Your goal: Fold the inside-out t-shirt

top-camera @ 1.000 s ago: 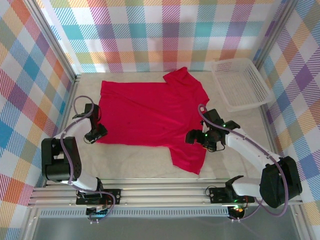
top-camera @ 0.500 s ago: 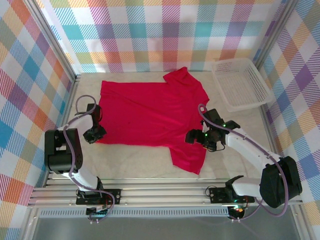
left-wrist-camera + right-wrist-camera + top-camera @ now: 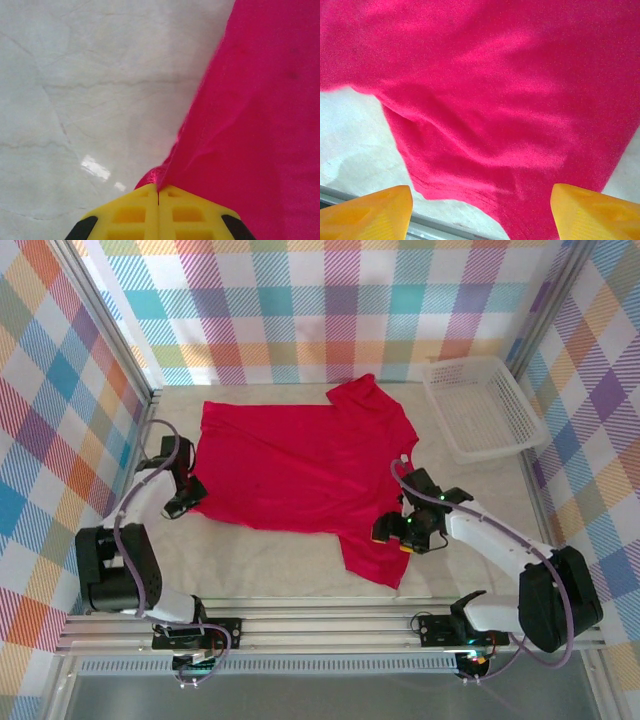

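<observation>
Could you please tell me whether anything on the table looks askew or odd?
Only slightly: the t-shirt lies mostly flat, but its far sleeve is rumpled, and the left gripper pinches its edge into a raised ridge.

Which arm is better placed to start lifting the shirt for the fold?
Left. The left gripper is shut on the edge of the t-shirt, while the right gripper hangs open over its sleeve, gripping nothing.

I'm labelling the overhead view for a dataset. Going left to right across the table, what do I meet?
left gripper → inside-out t-shirt → white mesh basket
</observation>
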### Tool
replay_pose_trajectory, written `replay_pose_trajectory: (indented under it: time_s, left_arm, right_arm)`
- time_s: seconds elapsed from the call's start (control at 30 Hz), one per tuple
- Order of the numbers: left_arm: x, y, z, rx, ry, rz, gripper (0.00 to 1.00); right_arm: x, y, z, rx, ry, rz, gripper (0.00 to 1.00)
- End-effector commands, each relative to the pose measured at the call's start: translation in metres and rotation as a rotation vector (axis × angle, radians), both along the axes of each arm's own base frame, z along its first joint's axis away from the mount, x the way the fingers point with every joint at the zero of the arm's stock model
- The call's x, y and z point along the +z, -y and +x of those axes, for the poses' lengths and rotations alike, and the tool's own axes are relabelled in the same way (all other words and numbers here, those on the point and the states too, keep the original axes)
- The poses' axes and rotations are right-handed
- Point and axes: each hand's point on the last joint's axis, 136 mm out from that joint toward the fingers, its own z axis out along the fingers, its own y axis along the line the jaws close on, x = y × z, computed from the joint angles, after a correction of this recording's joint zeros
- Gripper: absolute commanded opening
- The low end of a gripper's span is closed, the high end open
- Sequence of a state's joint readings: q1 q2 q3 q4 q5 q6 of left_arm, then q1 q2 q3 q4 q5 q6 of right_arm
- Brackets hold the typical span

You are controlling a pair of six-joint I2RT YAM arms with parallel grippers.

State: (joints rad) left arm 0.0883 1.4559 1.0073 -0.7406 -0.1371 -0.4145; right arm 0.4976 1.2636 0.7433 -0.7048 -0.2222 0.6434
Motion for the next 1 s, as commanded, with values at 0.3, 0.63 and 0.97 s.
replay_pose_trajectory:
  time_s: [0.3,0.63,0.97]
  left_arm:
    - [0.046,0.035,0.030,-0.006,0.223,-0.417,0.00]
    - [0.088,0.028,0.056,0.081,0.483,-0.735,0.00]
    - [0.110,0.041,0.064,0.003,0.579,-0.833,0.00]
  right_arm:
    - [-0.030,0.003,-0.061,0.021,-0.155,-0.053,0.65]
    - [-0.040,-0.005,-0.071,0.004,-0.199,-0.024,0.66]
    - [-0.038,0.005,-0.073,0.008,-0.174,-0.084,0.68]
